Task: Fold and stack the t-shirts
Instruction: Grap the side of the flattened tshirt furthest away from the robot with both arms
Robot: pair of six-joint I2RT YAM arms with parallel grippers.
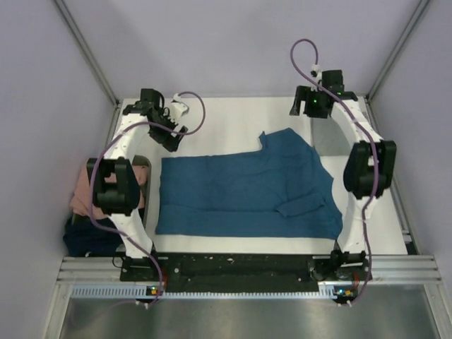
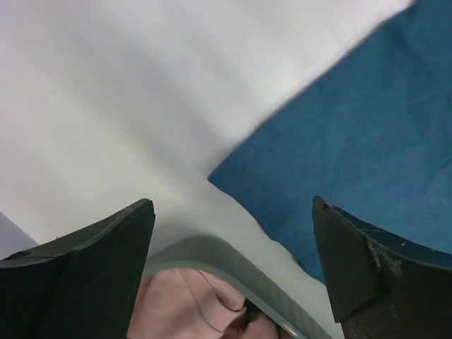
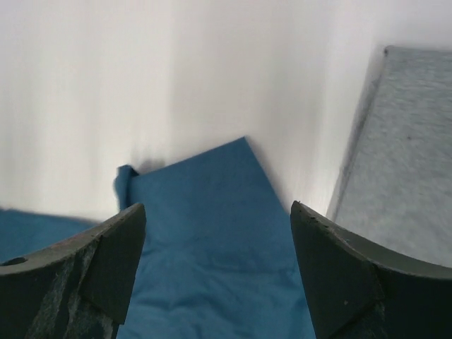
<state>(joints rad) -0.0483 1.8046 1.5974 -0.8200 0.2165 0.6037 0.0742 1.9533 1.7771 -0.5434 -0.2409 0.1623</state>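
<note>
A teal-blue t-shirt (image 1: pixel 244 192) lies spread flat on the white table (image 1: pixel 233 116), one sleeve pointing to the far side. My left gripper (image 1: pixel 171 139) (image 2: pixel 233 205) hovers open above the shirt's far left corner (image 2: pixel 367 127) with nothing between its fingers. Over the far sleeve (image 3: pixel 205 233), my right gripper (image 1: pixel 305 106) (image 3: pixel 217 206) is also open and empty. A salmon-pink t-shirt (image 1: pixel 81 192) (image 2: pixel 191 304) and a dark navy one (image 1: pixel 88 239) are bunched at the left. Heathered grey cloth (image 3: pixel 409 162), apparently the grey t-shirt, lies at the right edge of the right wrist view.
A grey-green bin rim (image 2: pixel 233 258) curves around the pink cloth at the table's left edge. Purple cables (image 1: pixel 304 56) loop off both wrists. Pale walls close in both sides, and a metal rail (image 1: pixel 247 268) runs along the near edge by the arm bases.
</note>
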